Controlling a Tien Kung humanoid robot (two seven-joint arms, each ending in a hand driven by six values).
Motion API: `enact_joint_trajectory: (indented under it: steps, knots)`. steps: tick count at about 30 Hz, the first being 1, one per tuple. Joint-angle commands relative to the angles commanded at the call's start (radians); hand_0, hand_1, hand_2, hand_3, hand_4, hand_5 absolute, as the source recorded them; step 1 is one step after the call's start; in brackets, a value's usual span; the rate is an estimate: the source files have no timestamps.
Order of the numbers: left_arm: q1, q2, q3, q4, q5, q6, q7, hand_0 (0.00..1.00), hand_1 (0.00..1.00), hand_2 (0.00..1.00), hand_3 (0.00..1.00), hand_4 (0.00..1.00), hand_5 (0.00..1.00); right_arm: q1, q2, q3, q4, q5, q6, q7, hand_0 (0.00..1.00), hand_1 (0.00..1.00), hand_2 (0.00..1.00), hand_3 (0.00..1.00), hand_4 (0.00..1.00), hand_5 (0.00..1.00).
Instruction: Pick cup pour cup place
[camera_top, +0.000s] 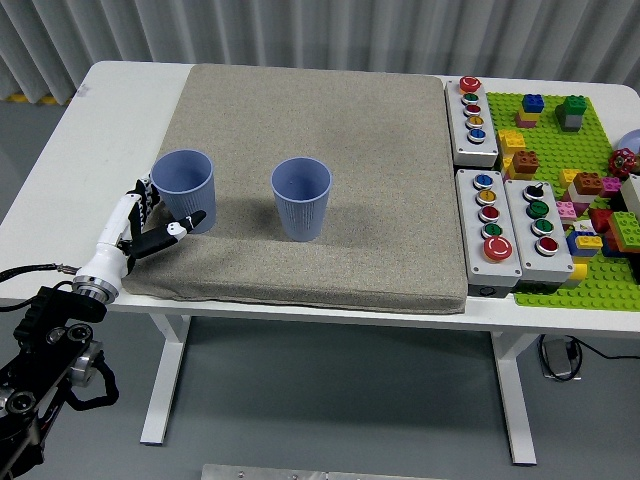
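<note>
Scene: We look down on a white desk (60, 170) covered for most of its width by a grey-beige fabric mat (330, 150).
Left hand: Our white-and-black left hand (145, 225) reaches in at the mat's near-left corner; its fingers are spread apart around the left blue cup (186, 190), thumb at the near side of the cup's base and the other fingers at its left wall — whether they press on it, we cannot tell.
Left arm: The black arm (45, 360) comes up from the lower left corner, below the desk's near edge.
Left blue cup: Upright on the mat near its left edge, open mouth up — contents cannot be made out.
Second blue cup: The second blue cup (302, 198) stands upright on the mat to the right of the first, well apart from it, nearer the mat's middle.
Button boxes: Three grey button boxes (490, 230) with coloured buttons sit just beside the mat's right edge.
Brick plate: A green brick baseplate (560, 290) at the desk's right edge carries loose coloured toy bricks (585, 185).
</note>
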Motion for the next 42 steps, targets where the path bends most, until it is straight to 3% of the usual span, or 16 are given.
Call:
enact_joint_trajectory:
  steps: [42]
  knots:
    - [-0.065, -0.015, 0.036, 0.054, -0.007, -0.005, 0.007, 0.981, 0.978, 0.998, 0.998, 0.955, 0.339, 0.011, -0.004, -0.001, -0.002, 0.006, 0.001, 0.004, 0.697, 0.688, 0.644, 0.625, 0.002, 0.388]
